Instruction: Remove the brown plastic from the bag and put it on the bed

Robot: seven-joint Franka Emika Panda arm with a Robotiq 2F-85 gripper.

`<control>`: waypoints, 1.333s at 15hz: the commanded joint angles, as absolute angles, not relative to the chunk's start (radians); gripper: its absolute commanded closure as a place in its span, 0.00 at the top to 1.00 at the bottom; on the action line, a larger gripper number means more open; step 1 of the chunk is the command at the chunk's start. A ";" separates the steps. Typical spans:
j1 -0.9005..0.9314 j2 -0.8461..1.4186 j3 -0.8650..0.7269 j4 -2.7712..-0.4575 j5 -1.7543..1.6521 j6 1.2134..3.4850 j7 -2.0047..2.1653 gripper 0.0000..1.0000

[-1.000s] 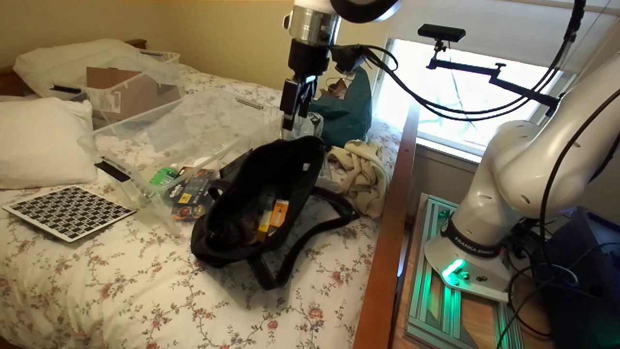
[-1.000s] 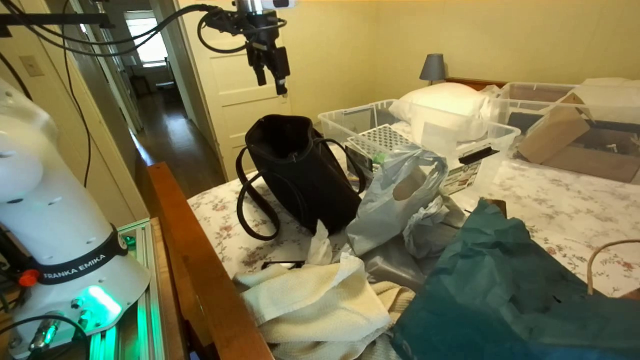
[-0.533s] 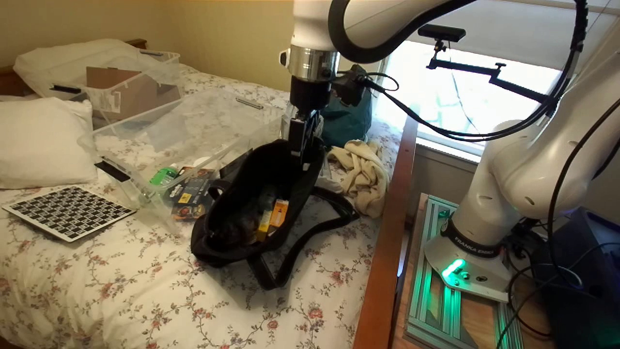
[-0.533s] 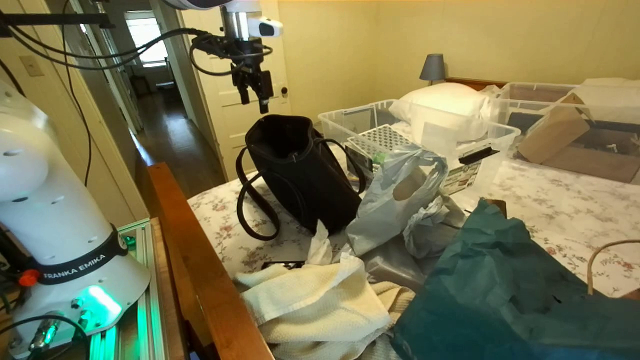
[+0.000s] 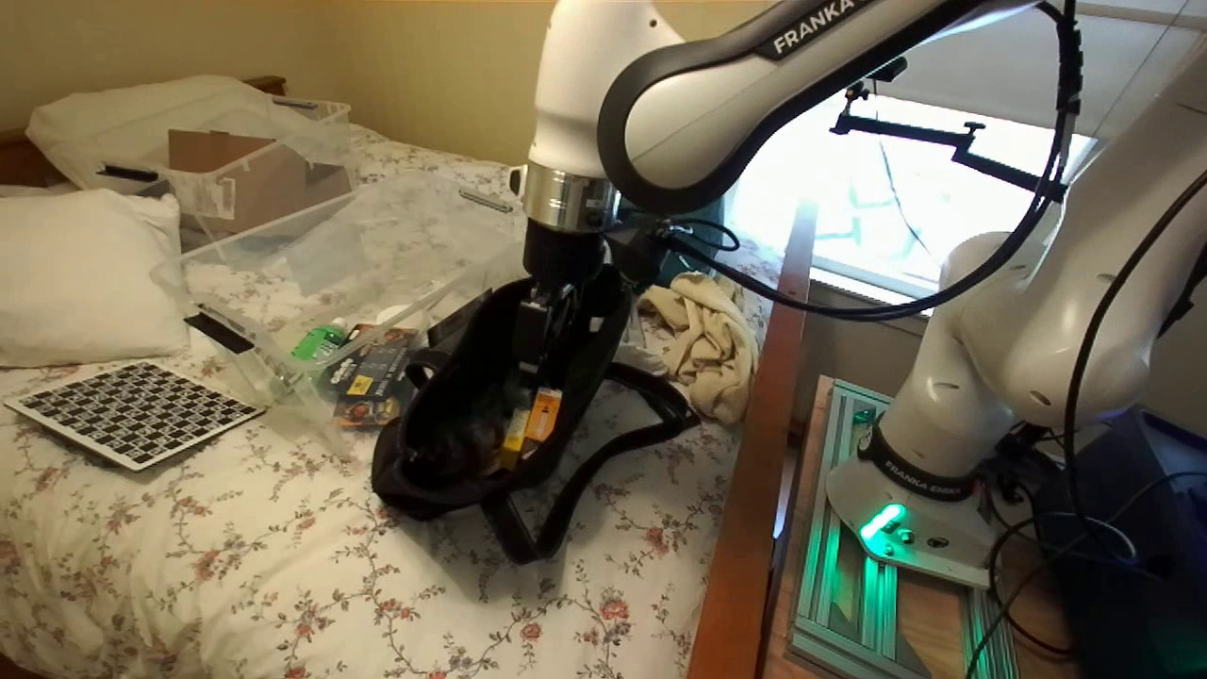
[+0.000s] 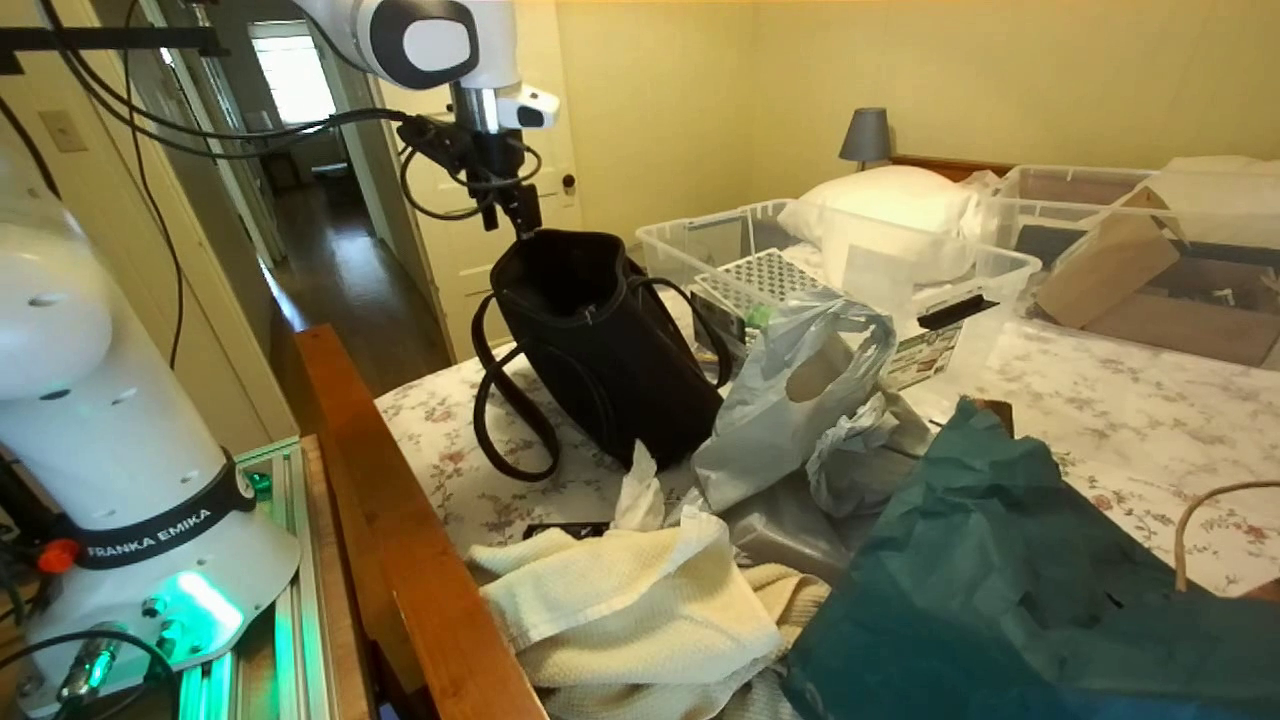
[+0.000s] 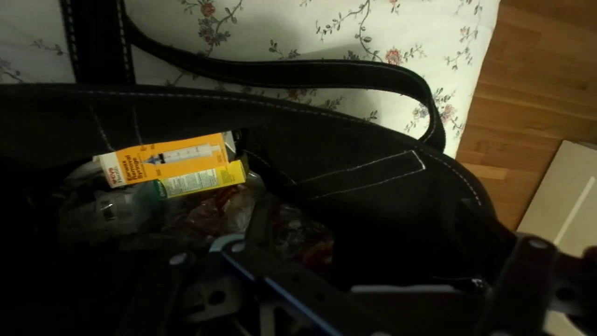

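Observation:
The black bag (image 5: 589,368) lies on the flowered bed (image 5: 330,575) with its mouth open; it also shows in an exterior view (image 6: 620,380) and the wrist view (image 7: 354,140). My gripper (image 5: 545,363) is at the bag's mouth, pointing down, fingers apart and empty; it also shows in an exterior view (image 6: 508,230) and the wrist view (image 7: 396,228). In the wrist view, shiny crumpled reddish-brown plastic (image 7: 205,217) lies inside the bag beside my finger. More reddish plastic (image 7: 319,254) shows past that finger; I cannot tell whether it is one piece.
An orange box (image 7: 172,158) and a yellow box (image 7: 205,179) lie inside the bag. Clear bins (image 5: 377,245), a checkered board (image 5: 132,415), a grey plastic bag (image 6: 800,390), a cream towel (image 6: 640,600) and a teal bag (image 6: 1000,590) surround it. A wooden rail (image 5: 754,490) edges the bed.
My gripper has come down from above the bag to its mouth, shifting toward the boxes in the last half second. The bag and the things around it have not moved.

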State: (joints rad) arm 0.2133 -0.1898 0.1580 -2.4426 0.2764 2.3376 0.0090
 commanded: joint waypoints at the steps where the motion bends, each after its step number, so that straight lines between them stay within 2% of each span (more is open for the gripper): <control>1: 0.214 -0.174 0.164 -2.439 0.280 2.348 0.009 1.00; 5: 0.215 -0.156 0.165 -2.427 0.282 2.352 0.009 1.00; 8: 0.242 -0.103 0.189 -2.433 0.339 2.441 0.024 1.00; 20: 0.257 0.231 0.313 -2.384 0.512 3.002 0.020 1.00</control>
State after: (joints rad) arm 0.2750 0.1289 0.2743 -2.4435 0.4655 2.9082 0.0166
